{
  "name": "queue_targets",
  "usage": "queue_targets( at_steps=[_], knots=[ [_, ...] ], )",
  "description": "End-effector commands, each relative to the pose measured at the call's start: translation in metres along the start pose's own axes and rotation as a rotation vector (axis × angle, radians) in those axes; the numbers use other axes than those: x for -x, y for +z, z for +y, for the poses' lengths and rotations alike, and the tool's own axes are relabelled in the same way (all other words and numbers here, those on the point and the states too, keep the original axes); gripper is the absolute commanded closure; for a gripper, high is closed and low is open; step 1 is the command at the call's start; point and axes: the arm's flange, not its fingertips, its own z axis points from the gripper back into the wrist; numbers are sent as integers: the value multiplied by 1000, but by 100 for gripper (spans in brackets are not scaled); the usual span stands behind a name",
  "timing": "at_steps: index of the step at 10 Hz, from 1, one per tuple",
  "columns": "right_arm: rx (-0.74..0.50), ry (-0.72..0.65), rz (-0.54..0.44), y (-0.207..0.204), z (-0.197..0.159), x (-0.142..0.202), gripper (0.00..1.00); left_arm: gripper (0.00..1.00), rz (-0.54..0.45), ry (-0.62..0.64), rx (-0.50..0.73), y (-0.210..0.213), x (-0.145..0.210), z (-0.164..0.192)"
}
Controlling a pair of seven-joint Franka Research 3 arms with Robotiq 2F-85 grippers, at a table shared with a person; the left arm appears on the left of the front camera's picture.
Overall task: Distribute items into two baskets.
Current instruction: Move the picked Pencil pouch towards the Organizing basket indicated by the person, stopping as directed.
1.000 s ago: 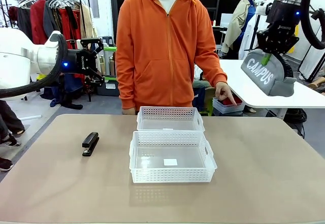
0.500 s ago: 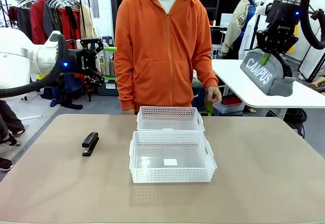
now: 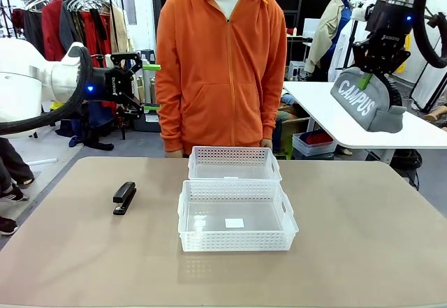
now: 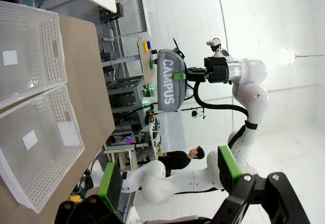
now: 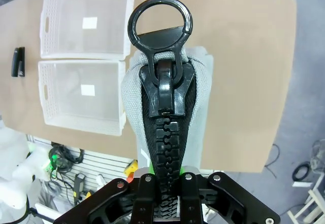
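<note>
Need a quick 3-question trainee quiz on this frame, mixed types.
1. True or false: the stapler lies inside one of the baskets.
2. Which gripper holds the pouch? A: left. B: right.
3. Fill in: the number of items inside the baskets is ___.

Key:
1. False. It lies on the table, left of them.
2. B. The right gripper is shut on it, raised; the left gripper is open.
3. Zero.
</note>
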Motion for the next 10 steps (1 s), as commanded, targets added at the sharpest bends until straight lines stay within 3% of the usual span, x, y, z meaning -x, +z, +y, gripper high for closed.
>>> queue_targets(
  at_steps=[1,10],
  knots=[
    [12,2,-1,1,1,2,100,0,-5,0,2,1,2,-2],
    [12,2,-1,1,1,2,100,0,-5,0,2,1,2,-2]
  ],
)
